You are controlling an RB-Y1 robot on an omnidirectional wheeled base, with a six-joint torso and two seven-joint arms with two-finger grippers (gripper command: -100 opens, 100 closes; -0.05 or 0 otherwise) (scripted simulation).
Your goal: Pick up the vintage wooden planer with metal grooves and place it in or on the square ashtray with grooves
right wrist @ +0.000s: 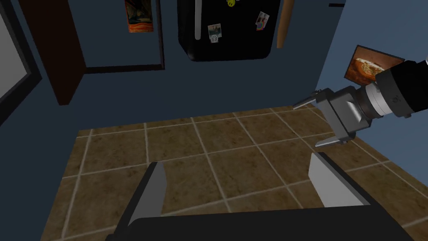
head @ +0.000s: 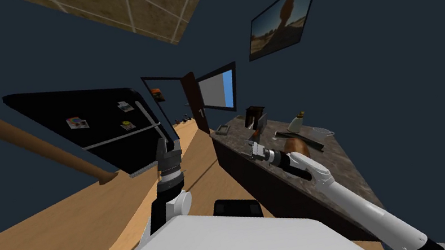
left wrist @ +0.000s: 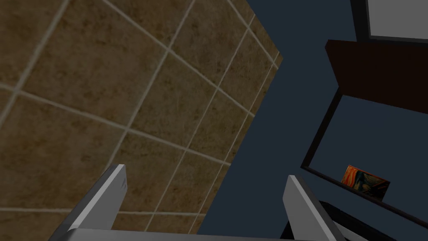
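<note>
Right gripper (right wrist: 237,161) near speckled counter (head: 340,168), black fridge (head: 102,133), navy walls (head: 417,97)

Home kitchen, black fridge (head: 98,132), stone counter (head: 350,168)

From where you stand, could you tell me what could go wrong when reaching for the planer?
The right gripper, jaws open and empty, hovers over the counter with its forearm crossing in front of the bread; reaching back could knock it. The bottle stands well to the right of the planer and may tip. The square ashtray sits near the counter's far edge, so a clumsy placement might push it off.
</note>
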